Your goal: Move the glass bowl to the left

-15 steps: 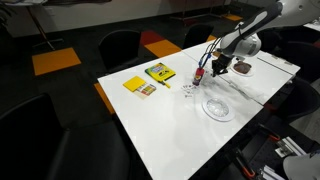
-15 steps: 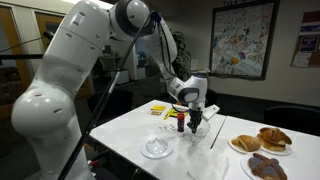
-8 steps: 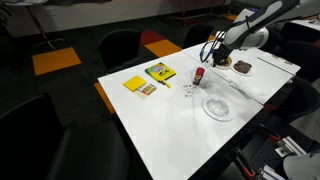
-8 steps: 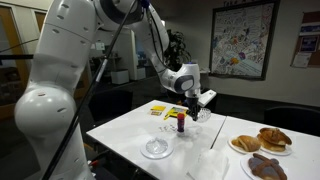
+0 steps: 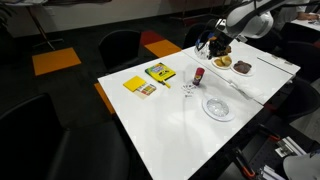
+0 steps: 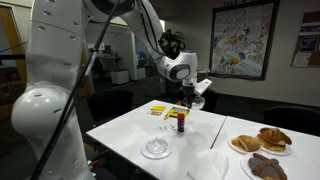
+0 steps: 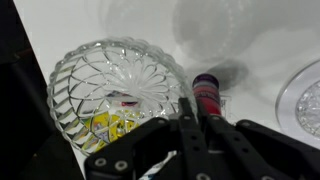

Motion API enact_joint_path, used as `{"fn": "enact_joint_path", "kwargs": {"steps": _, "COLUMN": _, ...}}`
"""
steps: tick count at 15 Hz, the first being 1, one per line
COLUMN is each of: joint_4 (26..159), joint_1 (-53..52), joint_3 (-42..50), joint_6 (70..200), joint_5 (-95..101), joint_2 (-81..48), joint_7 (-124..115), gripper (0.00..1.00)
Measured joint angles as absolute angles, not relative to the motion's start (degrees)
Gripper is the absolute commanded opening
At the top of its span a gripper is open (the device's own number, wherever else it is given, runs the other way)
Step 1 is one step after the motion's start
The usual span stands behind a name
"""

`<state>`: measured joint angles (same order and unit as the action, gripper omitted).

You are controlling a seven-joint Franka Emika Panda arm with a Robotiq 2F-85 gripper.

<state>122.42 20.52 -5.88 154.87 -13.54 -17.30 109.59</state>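
So the bowl (image 7: 112, 92) is in the gripper, not sitting on the table (image 5: 150, 130). In the wrist view it's just beside the red-capped bottle (image 7: 205, 90). In an exterior view you can barely make it out as a faint clear blob (image 5: 188, 92) up in the gripper, with the big flat dish (image 5: 218, 107) a bit further along.

The gripper is way up off the table, hanging over by the bottle, holding the bowl. From the wrist view its fingers (image 7: 187, 108) look pressed together with the bowl's rim between them.

Progress-wise, honestly tough call. The bowl is up in the air, and the gripper's holding it, so the move isn't done yet. Nothing on the table marks a "left" spot, so I can't say how far it still has to go. What's left: shift it over, come down, open up.
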Motion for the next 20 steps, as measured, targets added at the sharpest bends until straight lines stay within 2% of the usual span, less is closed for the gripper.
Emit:
{"fn": "enact_joint_path", "kwargs": {"steps": 8, "joint_4": 120.57, "joint_1": 14.3, "joint_3": -10.67, "joint_6": 143.45, "joint_5": -19.91, "joint_2": -17.95, "joint_7": 120.33, "gripper": 0.02}}
{"fn": "enact_joint_path", "kwargs": {"steps": 20, "joint_4": 123.82, "joint_1": 4.71, "joint_3": -11.01, "joint_6": 144.83, "joint_5": -9.4, "joint_2": -27.79, "joint_7": 121.43, "gripper": 0.02}}
